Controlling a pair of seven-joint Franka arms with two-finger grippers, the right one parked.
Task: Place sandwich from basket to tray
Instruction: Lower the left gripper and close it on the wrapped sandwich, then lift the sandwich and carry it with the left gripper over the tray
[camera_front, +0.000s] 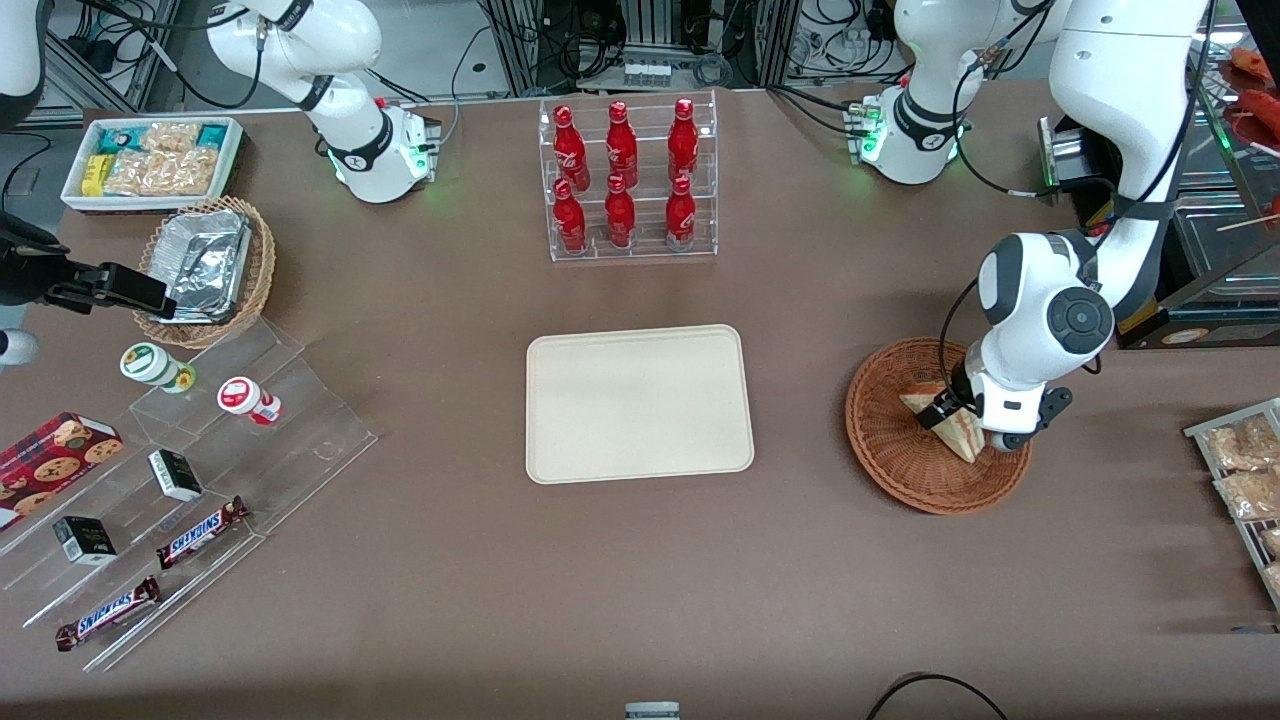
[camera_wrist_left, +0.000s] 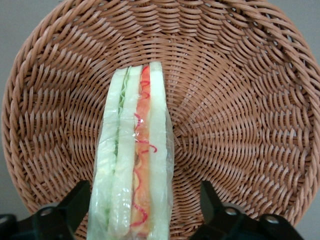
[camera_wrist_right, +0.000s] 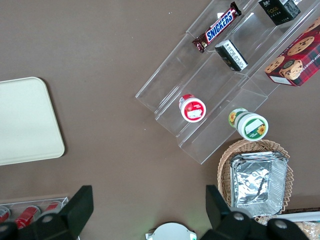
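A bare cream tray (camera_front: 638, 403) lies mid-surface, and at the working arm's end the gripper (camera_front: 962, 412) sits low in the wicker basket (camera_front: 884, 432), fingers (camera_wrist_left: 75, 202) open astride the wrapped sandwich (camera_wrist_left: 134, 160); they should close gently on the bread faces before lifting

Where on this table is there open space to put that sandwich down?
The tray is completely bare, and open tabletop borders it on every side. The tool sits open astride the sandwich in the basket. It is crowded at the parked arm's end, around the clear stepped shelves of snacks.
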